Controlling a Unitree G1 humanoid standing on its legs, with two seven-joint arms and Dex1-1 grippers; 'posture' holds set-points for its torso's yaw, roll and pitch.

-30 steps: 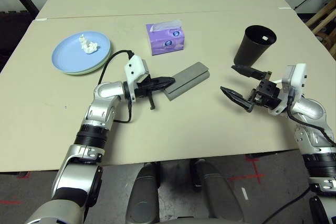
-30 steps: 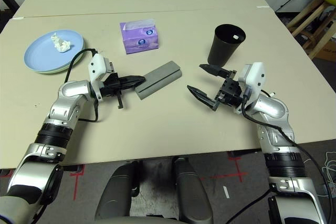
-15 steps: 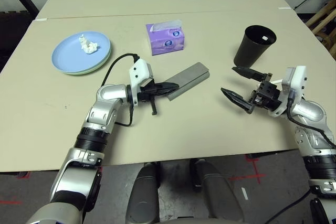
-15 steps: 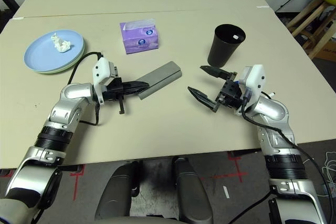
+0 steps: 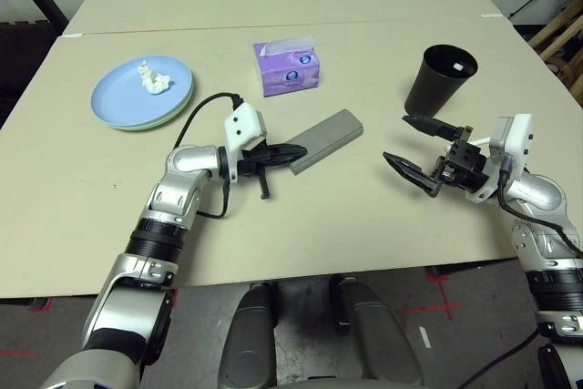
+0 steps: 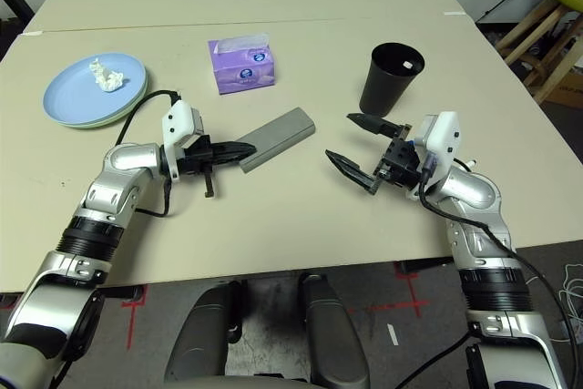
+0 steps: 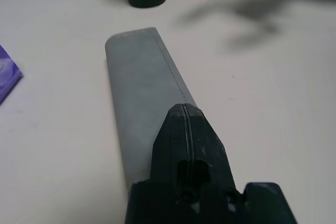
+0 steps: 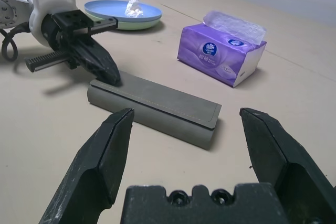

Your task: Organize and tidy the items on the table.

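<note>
A robot's left gripper (image 5: 301, 151), its fingers clenched together, touches the near end of a closed grey glasses case (image 5: 330, 141) on a pale beige table (image 5: 301, 225), while the right gripper (image 5: 393, 138) hangs wide open and empty. Beyond stand a black cup (image 5: 441, 79) and a purple tissue box (image 5: 288, 68); a crumpled white tissue (image 5: 153, 77) lies on the stacked round plates (image 5: 118, 100), light blue over pale green.

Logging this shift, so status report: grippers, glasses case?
Left gripper shut, fingertips at case's near-left end. Right gripper open, empty. Grey glasses case closed, flat on table. Nothing blocking between.
</note>
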